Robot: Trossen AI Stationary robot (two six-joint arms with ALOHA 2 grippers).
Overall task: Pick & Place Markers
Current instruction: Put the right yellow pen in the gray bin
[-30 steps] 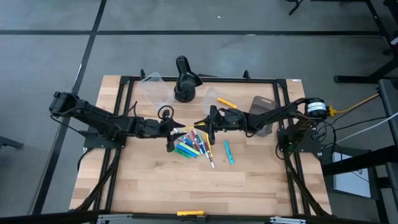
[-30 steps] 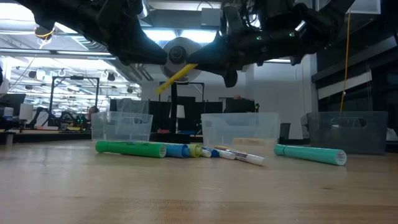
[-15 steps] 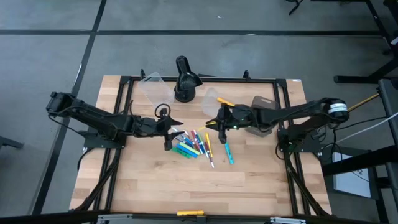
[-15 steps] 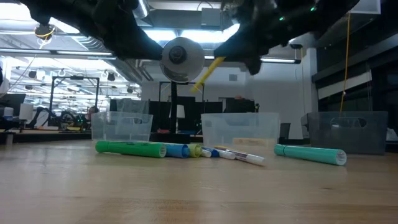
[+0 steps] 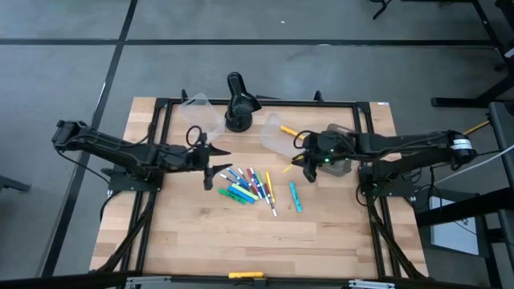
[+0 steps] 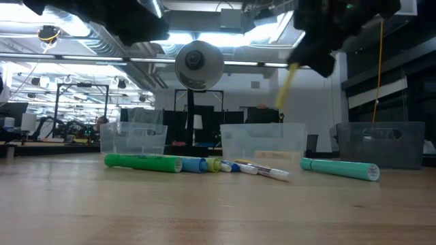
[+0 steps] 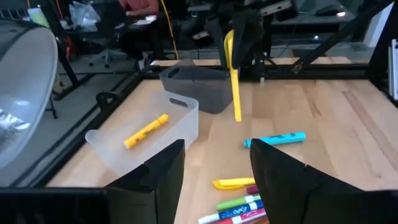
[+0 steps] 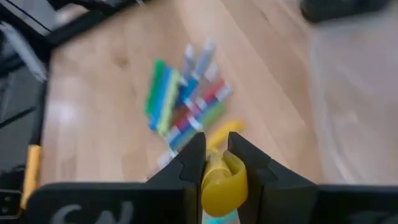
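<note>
Markers (image 5: 250,186) lie in a loose pile at the table (image 5: 201,241) centre, with one cyan marker (image 5: 295,197) apart to the right of the pile. The right gripper (image 5: 308,166) is clamped on a yellow marker (image 7: 234,87), which hangs tip-down above the table, at the near edge of the clear tub (image 5: 277,135). In the right wrist view the marker's yellow end (image 8: 217,180) sits pinched between the two fingers (image 8: 189,165). One yellow marker (image 7: 145,130) already lies inside the clear tub. The left gripper (image 5: 210,164) hovers left of the pile with its fingers spread wide, holding nothing. A second clear tub (image 5: 199,114) and a black lamp (image 5: 239,104) stand at the far edge.
</note>
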